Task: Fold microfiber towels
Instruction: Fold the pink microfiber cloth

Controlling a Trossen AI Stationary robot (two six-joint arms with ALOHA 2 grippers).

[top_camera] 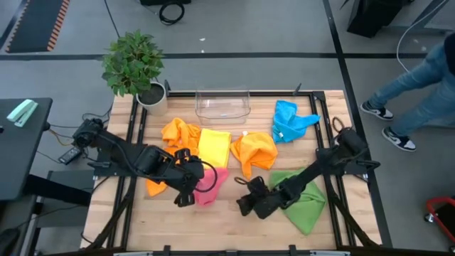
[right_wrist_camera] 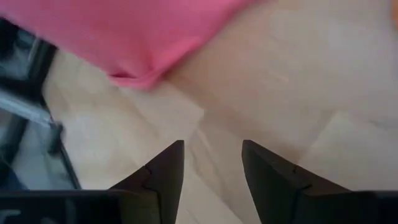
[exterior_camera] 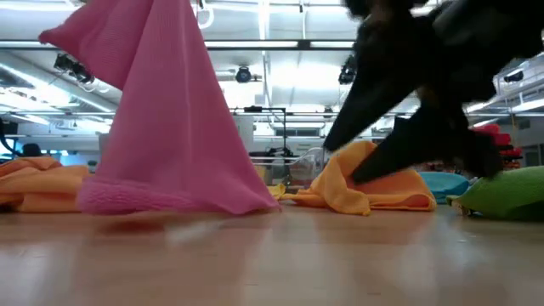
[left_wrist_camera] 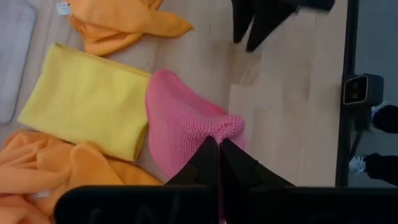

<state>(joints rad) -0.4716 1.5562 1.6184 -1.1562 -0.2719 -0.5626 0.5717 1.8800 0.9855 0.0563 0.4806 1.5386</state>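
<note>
L gripper (left_wrist_camera: pixel 219 144) pinched shut on pink towel (top_camera: pixel 207 186), lifted in a peak, hem on table (top_camera: pixel 213 220) front-centre | R gripper (right_wrist_camera: pixel 212 155) fingers apart, empty, just beside pink | green towel (top_camera: pixel 304 199) under R arm | yellow towel (top_camera: pixel 214 147), orange towels (top_camera: pixel 254 151), blue towel (top_camera: pixel 290 121), clear bin (top_camera: pixel 223 104), plant (top_camera: pixel 134 65) farther back

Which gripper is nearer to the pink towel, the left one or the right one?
The left. The left gripper is shut on the pink towel, lifting a corner. The right gripper is open over bare table beside it, not touching the towel.
</note>
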